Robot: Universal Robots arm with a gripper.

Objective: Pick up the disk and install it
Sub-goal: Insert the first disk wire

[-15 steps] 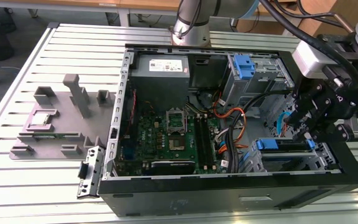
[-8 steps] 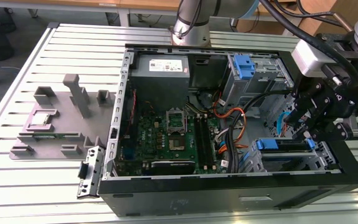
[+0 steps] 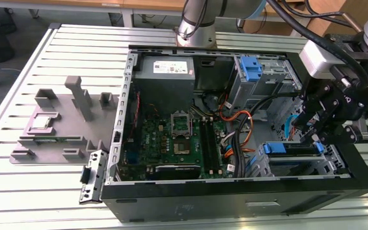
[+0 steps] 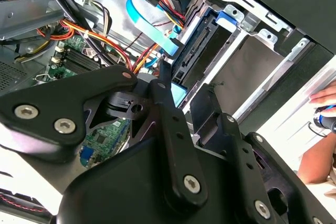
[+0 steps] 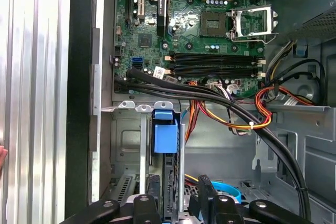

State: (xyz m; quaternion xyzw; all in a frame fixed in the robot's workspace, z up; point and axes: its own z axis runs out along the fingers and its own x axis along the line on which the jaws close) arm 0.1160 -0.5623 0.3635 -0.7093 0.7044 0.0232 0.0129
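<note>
In the drive bay (image 5: 126, 140) — disk (image 5: 164, 135), blue-framed, edge-on.

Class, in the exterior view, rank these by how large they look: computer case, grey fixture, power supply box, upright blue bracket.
1. computer case
2. grey fixture
3. power supply box
4. upright blue bracket

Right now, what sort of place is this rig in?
Probably a robotics lab bench set up for PC assembly: an open desktop computer case lies on a slotted aluminium table, the robot arm's base stands beside it, and a grey parts fixture sits at the exterior view's left.
</note>
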